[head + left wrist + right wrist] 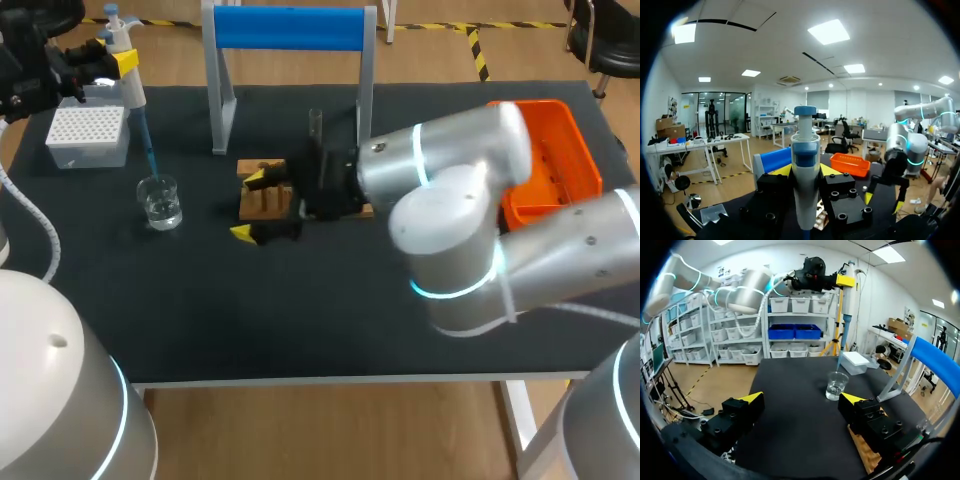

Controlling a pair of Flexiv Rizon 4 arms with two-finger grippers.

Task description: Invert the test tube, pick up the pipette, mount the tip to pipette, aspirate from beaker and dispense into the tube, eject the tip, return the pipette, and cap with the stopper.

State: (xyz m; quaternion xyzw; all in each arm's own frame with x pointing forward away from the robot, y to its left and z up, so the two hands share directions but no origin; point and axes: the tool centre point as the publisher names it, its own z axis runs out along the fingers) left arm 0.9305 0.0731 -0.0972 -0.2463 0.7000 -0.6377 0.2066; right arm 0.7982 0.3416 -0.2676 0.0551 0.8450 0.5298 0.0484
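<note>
My left gripper (112, 62) is shut on the white and blue pipette (128, 70) at the table's far left. In the left wrist view the pipette (805, 175) stands upright between the fingers of that gripper (806, 200). Its blue tip (148, 150) points down at the mouth of the glass beaker (160, 200), which holds clear liquid. I cannot tell whether the tip touches the liquid. My right gripper (250, 205) is open beside the left end of the wooden rack (265, 195). A clear test tube (315, 125) stands upright in the rack. The right gripper (803, 398) has nothing between its fingers, and the beaker (836, 385) lies ahead of it.
A white tip box (88, 135) sits at the far left beside the beaker. A stand with a blue top bar (290, 30) rises behind the rack. An orange bin (550, 160) is at the right, partly behind my right arm (460, 200).
</note>
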